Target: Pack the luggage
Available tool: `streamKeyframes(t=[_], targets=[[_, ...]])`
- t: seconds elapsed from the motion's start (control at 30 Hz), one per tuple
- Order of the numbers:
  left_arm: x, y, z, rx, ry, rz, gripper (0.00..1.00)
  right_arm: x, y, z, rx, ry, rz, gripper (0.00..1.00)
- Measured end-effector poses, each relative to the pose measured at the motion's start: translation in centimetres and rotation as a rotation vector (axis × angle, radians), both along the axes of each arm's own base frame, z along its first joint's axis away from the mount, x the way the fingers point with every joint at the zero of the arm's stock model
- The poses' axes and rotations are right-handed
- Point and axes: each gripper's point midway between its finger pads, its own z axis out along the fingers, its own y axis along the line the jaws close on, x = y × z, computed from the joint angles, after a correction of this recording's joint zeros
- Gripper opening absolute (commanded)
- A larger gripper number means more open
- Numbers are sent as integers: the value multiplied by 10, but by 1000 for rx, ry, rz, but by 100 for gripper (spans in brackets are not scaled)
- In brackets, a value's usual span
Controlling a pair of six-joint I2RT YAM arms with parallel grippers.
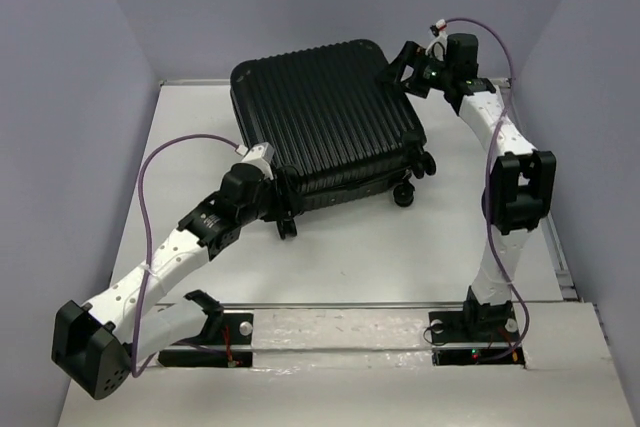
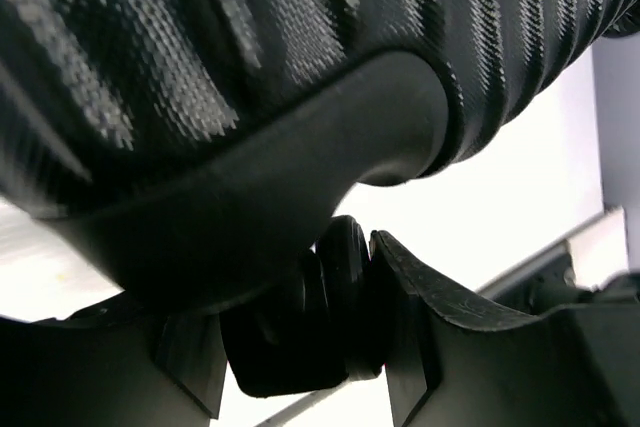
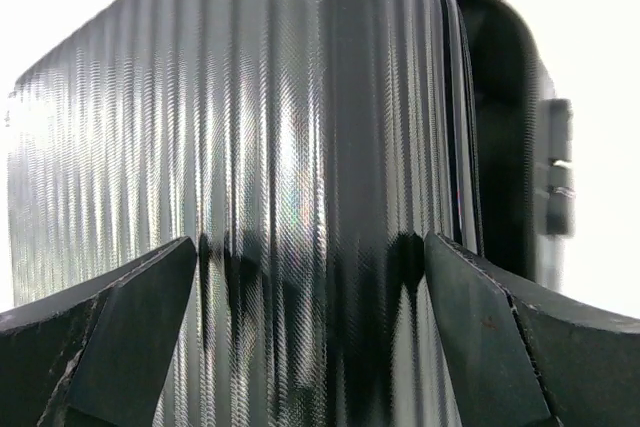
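Note:
The luggage [image 1: 325, 112], a black ribbed hard-shell case, lies ajar on the white table, its wheels toward the near side. My left gripper [image 1: 276, 185] is at its near left corner. In the left wrist view a black wheel [image 2: 345, 287] fills the gap of that gripper [image 2: 290, 312], and the right finger [image 2: 430, 317] presses against it under the ribbed shell [image 2: 300, 47]. My right gripper [image 1: 402, 65] is at the far right corner. There its gripper [image 3: 310, 262] stands open, fingers spread over the glossy shell [image 3: 290, 147] with nothing held.
Other wheels [image 1: 288, 229] [image 1: 403, 197] stick out along the case's near side. Bare white table [image 1: 350, 257] lies between the case and the arm bases [image 1: 470, 332]. Purple-grey walls close in the back and both sides.

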Motion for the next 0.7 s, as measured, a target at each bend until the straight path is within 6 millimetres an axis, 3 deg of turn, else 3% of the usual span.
streamKeyframes(t=[0.1, 0.2, 0.3, 0.4, 0.47, 0.53, 0.6, 0.63, 0.7], targets=[[-7, -9, -2, -23, 13, -46, 6, -25, -20, 44, -92, -129, -70, 100], [-8, -11, -3, -31, 9, -55, 6, -62, -40, 72, -194, -250, -169, 100], [-8, -10, -7, -27, 20, -46, 6, -98, -46, 84, -272, -355, -234, 100], [-6, -7, -9, -16, 21, -25, 6, -116, -51, 95, -291, -404, -282, 100], [-6, -7, -9, -20, 19, -26, 6, -117, -54, 94, -325, -391, -302, 100], [-6, -10, -7, -32, 18, -29, 6, -104, -44, 90, -355, -358, -273, 100], [-6, -15, -2, -64, 13, -33, 6, -80, -12, 94, -331, -346, -186, 100], [-4, -18, 1, -77, 4, -34, 6, -66, 13, 96, -309, -356, -123, 100], [2, -23, 12, -128, -16, -8, 6, -51, 45, 77, -296, -314, -43, 100]])
